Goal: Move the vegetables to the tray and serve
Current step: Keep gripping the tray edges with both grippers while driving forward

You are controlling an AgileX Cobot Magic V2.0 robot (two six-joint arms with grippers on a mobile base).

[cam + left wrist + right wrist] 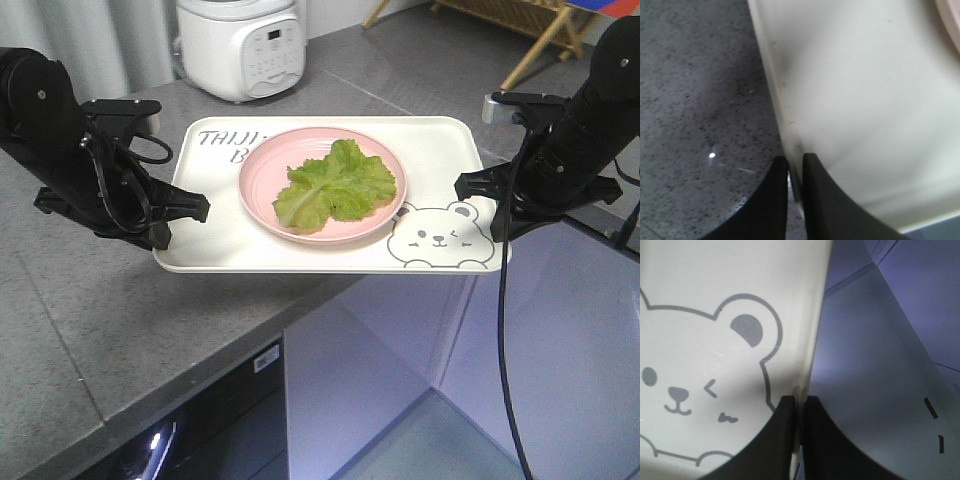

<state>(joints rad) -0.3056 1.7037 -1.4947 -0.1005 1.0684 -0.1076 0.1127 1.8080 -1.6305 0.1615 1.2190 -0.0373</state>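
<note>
The lettuce [335, 185] lies on a plate [262, 190] on the tray [250, 250], between the left claw [195, 207] and the right claw [466, 187].

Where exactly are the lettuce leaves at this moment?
In the front view, the lettuce leaves lie on the pink plate, near the middle of the tray, beside the printed bear face.

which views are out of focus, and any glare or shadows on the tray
Front view: sharp and evenly lit, soft shadow under the pink plate on the tray. Left wrist view: soft focus, left fingers blurred, one glare spot on the counter. Right wrist view: right fingers blurred, a shadow crossing the bear face.
</note>
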